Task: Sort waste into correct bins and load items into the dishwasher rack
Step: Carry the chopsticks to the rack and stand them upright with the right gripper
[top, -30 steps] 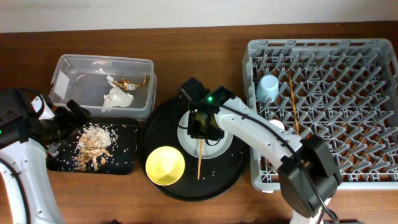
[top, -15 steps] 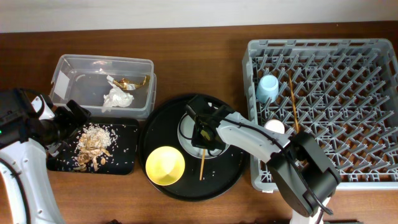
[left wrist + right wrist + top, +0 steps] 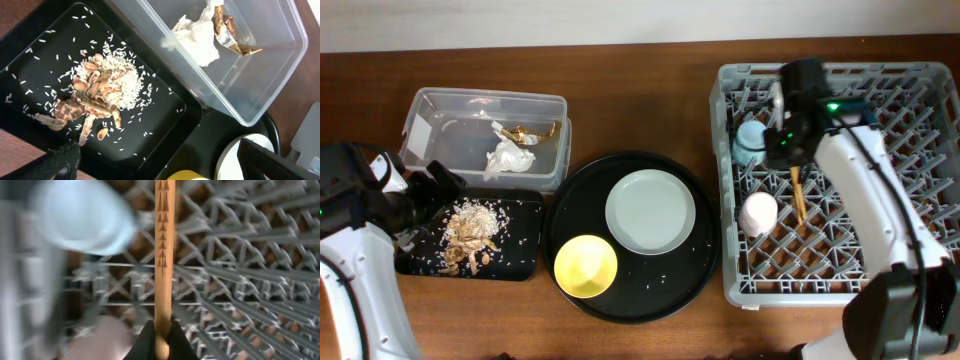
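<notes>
My right gripper [image 3: 790, 150] is over the grey dishwasher rack [image 3: 910, 90] and shut on a brown chopstick [image 3: 797, 195]. In the right wrist view the chopstick [image 3: 164, 255] points away from the fingers [image 3: 161, 340] over the rack's pegs [image 3: 240, 280]. The light-blue cup [image 3: 750, 140] and pink cup [image 3: 758, 212] sit in the rack's left part. The pale plate [image 3: 650, 212] and yellow bowl [image 3: 585, 265] lie on the round black tray. My left gripper [image 3: 425, 205] is open and empty at the shallow black tray [image 3: 520, 262] with the food scraps [image 3: 470, 228].
The clear tub [image 3: 440, 105] holds the white napkin [image 3: 510, 157] and gold wrapper [image 3: 535, 132]. The big round black tray [image 3: 705, 270] lies between the tub and the rack. The left wrist view shows scraps [image 3: 100, 90], tub [image 3: 270, 80] and napkin [image 3: 195, 35].
My right arm has lifted the chopstick off the plate and swung it right, over the rack. The plate now lies uncovered. The left arm has not moved.
</notes>
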{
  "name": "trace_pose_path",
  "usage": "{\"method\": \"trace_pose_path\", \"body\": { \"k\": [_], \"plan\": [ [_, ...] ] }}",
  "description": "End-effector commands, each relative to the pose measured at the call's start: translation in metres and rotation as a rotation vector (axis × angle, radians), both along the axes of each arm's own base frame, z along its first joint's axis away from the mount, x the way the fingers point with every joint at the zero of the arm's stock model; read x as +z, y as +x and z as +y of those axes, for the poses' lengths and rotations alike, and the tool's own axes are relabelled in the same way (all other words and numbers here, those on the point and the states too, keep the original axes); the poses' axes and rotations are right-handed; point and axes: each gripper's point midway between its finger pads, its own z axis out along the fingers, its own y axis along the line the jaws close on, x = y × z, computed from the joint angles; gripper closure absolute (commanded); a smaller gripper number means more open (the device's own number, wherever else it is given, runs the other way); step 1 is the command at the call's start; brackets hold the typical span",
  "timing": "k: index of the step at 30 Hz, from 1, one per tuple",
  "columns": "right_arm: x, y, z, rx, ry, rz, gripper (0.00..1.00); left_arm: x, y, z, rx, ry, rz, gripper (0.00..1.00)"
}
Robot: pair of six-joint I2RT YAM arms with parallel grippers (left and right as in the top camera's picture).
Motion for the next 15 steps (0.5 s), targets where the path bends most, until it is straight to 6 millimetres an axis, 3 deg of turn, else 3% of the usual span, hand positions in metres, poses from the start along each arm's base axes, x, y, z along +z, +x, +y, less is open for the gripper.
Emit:
{"method": "trace_pose_path", "body": {
  "k": [1,6,10,11,12,13,15],
  "plan": [
    [-0.014,0.003,-0.030,-0.059,-0.021,0.017,0.96,0.000,-0.001,0.002,0.008,0.001,0.003,0.01],
    [-0.035,0.008,-0.032,-0.064,-0.020,0.058,0.96,0.000,-0.001,0.002,0.008,0.001,0.003,0.01],
    [-0.048,0.008,-0.019,-0.044,0.052,0.088,0.95,0.000,-0.001,0.002,0.008,0.001,0.003,0.00],
    [-0.049,0.008,-0.019,-0.044,0.051,0.091,0.89,0.000,-0.001,0.002,0.008,0.001,0.003,0.01],
    [-0.050,0.008,-0.019,-0.044,0.052,0.092,0.75,0.000,-0.001,0.002,0.008,0.001,0.003,0.01],
    [-0.050,0.008,-0.019,-0.044,0.052,0.092,0.68,0.000,-0.001,0.002,0.008,0.001,0.003,0.01],
    [-0.050,0.008,-0.019,-0.044,0.052,0.093,0.62,0.000,-0.001,0.002,0.008,0.001,0.003,0.01]
  ]
}}
